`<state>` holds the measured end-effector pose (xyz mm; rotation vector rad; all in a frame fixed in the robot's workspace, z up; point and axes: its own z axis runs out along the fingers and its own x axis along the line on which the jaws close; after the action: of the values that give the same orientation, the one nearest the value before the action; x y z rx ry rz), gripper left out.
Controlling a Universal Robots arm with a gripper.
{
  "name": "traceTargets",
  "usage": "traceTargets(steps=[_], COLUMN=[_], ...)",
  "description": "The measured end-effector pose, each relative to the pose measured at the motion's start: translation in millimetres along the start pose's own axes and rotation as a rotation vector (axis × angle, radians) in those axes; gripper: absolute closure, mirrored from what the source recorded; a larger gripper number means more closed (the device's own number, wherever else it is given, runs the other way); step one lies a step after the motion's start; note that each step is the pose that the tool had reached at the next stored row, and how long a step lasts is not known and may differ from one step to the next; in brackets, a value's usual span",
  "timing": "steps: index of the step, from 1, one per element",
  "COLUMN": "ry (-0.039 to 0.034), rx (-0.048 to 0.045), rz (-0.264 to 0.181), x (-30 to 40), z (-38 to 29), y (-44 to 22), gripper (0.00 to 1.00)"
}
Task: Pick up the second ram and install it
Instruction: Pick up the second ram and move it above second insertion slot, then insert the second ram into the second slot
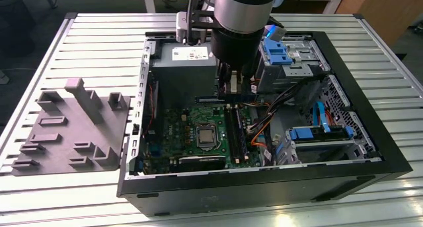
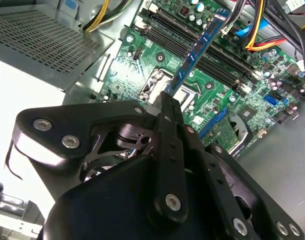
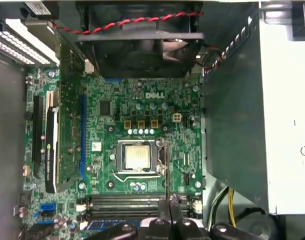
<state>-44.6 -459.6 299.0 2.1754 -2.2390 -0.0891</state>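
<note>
— Where is our RAM stick?
— Clenched edge-on in our gripper. We hold it just above the memory slots of the motherboard, inside the open computer case. As far as we can see, it is not seated.
— So we are on the install step?
— We judge so. Seating calls for its edge square over a free slot and a straight, even press.
</note>
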Motion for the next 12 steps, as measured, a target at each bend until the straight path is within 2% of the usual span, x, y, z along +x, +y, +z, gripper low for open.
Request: traceTargets(steps=[12], ry=[0.0000], rx=[0.0000], rz=[0.002], x=[-0.1], z=[-3.1], y=[0.1], gripper=[0.88])
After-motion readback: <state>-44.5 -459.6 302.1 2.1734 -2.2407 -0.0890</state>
